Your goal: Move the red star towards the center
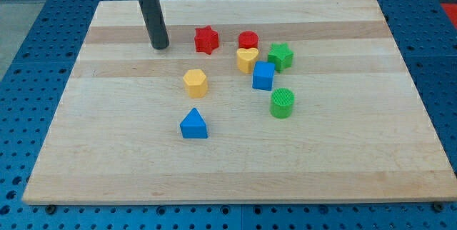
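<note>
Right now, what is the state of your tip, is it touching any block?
My tip: on the board, holding nothing, touching no block; the red star is apart, to the view's right.

No readable text or labels, seemingly, anywhere.

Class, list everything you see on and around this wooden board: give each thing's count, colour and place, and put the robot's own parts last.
Red star: 1, red, upper middle.
Red cylinder: 1, red, right of the star.
Yellow heart: 1, yellow, just below the cylinder.
Green star: 1, green, right of the heart.
Blue cube: 1, blue, centre right.
Green cylinder: 1, green, below the cube.
Yellow hexagon: 1, yellow, centre.
Blue triangle: 1, blue, below the hexagon.
Wooden board: 1, pale.
My tip: 1, dark, left of the red star, apart.
</note>
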`<state>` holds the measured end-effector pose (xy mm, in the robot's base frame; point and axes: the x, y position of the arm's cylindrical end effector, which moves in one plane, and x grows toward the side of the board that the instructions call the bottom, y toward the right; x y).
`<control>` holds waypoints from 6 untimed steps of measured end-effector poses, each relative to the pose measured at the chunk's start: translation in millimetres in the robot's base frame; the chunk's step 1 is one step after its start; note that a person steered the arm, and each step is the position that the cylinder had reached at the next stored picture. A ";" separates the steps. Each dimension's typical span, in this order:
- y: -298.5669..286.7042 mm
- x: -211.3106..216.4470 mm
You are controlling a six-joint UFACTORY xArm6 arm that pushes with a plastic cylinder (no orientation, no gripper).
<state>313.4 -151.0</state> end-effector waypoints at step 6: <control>102.7 4.9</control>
